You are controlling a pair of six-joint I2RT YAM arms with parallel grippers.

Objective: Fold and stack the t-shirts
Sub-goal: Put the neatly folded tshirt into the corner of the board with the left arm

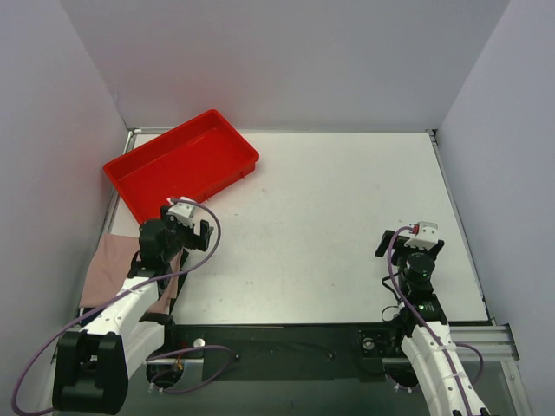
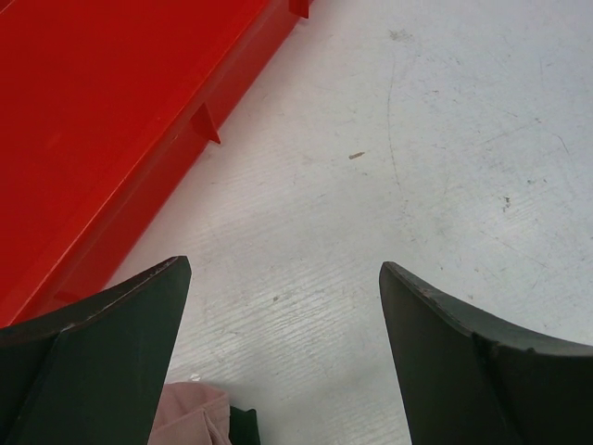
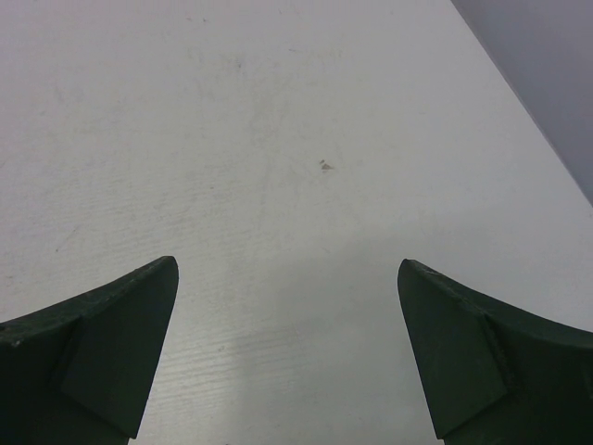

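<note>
Though just beside the pink t-shirt (image 1: 108, 264), left pincer (image 2: 283, 269) wide open, empty; right pincer (image 3: 287, 264) likewise.

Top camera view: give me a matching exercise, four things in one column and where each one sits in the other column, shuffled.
1. red tray
2. pink shirt
3. left gripper
4. right gripper

A. open over bare table, right side
B. lying at the near-left table edge
C. far-left area, set at an angle
D. open, beside the tray

Pairs: 1-C, 2-B, 3-D, 4-A
</note>
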